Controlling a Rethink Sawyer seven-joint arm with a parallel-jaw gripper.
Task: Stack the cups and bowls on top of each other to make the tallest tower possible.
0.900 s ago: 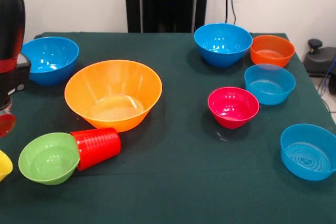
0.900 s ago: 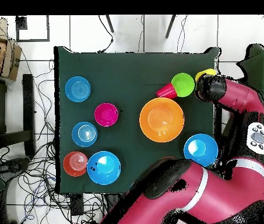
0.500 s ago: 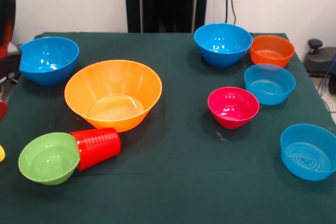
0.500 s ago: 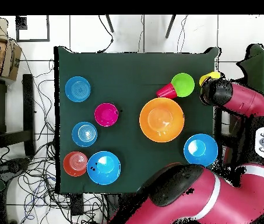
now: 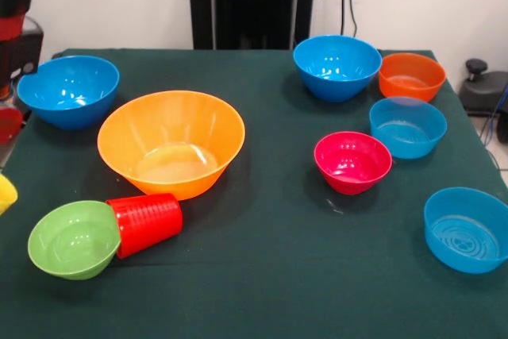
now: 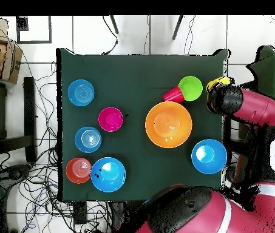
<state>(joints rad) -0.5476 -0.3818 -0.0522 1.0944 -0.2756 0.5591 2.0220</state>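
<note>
The red and black arm [image 6: 249, 108] is drifting along the bench [image 5: 270, 275] edge with the small yellow plastic cup [image 5: 5, 193] beneath it, well short of the big yellow-orange plastic bowl [image 5: 171, 143]; the jaws are grasping the cup.

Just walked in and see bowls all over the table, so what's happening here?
A red and black robot arm hangs over one edge of the green table, with a small yellow plastic cup at its tip. No tower exists yet: the big yellow-orange plastic bowl sits empty. The ribbed red cup lies on its side against the light green bowl. The blue, orange and pink-red bowls stand apart, unstacked.
</note>
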